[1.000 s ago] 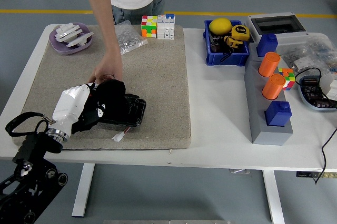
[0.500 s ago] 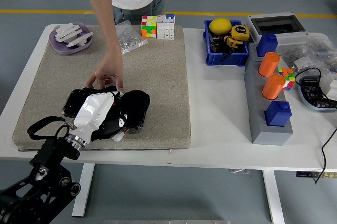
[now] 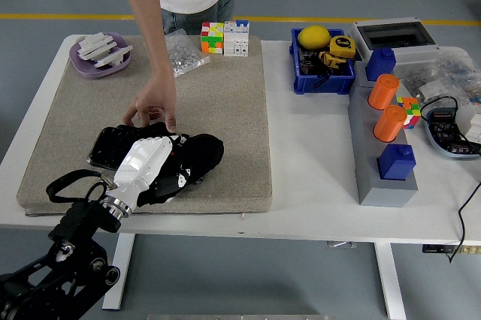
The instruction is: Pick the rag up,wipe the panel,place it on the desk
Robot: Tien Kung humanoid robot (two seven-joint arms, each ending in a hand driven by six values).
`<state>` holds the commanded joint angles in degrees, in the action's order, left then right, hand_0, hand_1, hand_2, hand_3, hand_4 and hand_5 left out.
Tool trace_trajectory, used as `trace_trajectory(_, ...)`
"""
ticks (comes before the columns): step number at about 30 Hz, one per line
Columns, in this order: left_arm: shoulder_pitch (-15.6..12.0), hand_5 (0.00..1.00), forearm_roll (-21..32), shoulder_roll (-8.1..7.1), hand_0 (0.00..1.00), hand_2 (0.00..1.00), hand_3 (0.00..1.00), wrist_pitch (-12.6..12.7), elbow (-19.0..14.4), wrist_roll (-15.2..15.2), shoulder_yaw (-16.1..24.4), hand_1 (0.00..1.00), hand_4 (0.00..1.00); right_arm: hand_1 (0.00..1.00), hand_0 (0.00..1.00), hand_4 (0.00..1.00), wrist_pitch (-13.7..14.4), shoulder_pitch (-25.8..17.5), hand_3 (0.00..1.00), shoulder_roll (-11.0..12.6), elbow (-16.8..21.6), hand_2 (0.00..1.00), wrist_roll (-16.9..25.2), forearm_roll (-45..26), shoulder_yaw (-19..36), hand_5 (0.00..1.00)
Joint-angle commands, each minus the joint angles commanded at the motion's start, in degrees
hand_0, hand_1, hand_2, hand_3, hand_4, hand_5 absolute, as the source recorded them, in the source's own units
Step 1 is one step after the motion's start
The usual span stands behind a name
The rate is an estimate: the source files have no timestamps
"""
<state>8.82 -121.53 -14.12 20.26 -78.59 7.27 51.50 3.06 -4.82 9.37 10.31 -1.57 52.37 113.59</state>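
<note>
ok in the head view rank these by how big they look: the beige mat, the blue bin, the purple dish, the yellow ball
1. beige mat, by far the largest
2. blue bin
3. purple dish, only a little smaller than the bin
4. yellow ball, partly hidden inside the bin

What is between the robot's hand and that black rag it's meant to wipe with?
Nothing visible: the left hand lies directly on the black rag, pressing it over the panel. A person's hand steadies the panel's far edge.

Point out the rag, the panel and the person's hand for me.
rag (image 3: 201, 150), head view, its right bulge.
panel (image 3: 109, 143), head view, its exposed left end.
person's hand (image 3: 154, 104), head view, back of the hand.
</note>
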Motion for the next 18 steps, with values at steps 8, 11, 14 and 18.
trace_trajectory(8, -0.80, 0.002, -0.20, 0.69, 0.260, 0.499, 0.463, 0.34, 2.94, -0.77, 4.96, 0.258, 0.161, 0.571, 0.528, 0.977, 0.09, -0.06, 0.566, -0.07, 0.00, 0.658, -0.03, -0.18, -0.14, 0.432)
trace_trajectory(11, -0.82, 0.002, -0.21, 0.68, 0.260, 0.499, 0.462, 0.48, 3.91, -1.02, 6.83, 0.259, 0.160, 0.570, 0.529, 0.978, 0.12, -0.10, 0.566, -0.07, 0.00, 0.658, -0.06, -0.38, -0.36, 0.433)
trace_trajectory(14, -0.92, 0.002, -0.31, 0.46, 0.260, 0.499, 0.462, 0.57, 4.62, -1.20, 8.61, 0.259, 0.160, 0.570, 0.529, 0.978, 0.15, -0.11, 0.566, -0.04, 0.00, 0.658, -0.06, -0.41, -0.37, 0.433)
trace_trajectory(18, -1.20, 0.002, -0.69, 0.58, 0.260, 0.498, 0.462, 0.64, 5.57, -1.31, 10.75, 0.258, 0.155, 0.571, 0.528, 0.978, 0.14, -0.11, 0.566, -0.08, 0.00, 0.658, -0.08, -0.53, -0.46, 0.434)
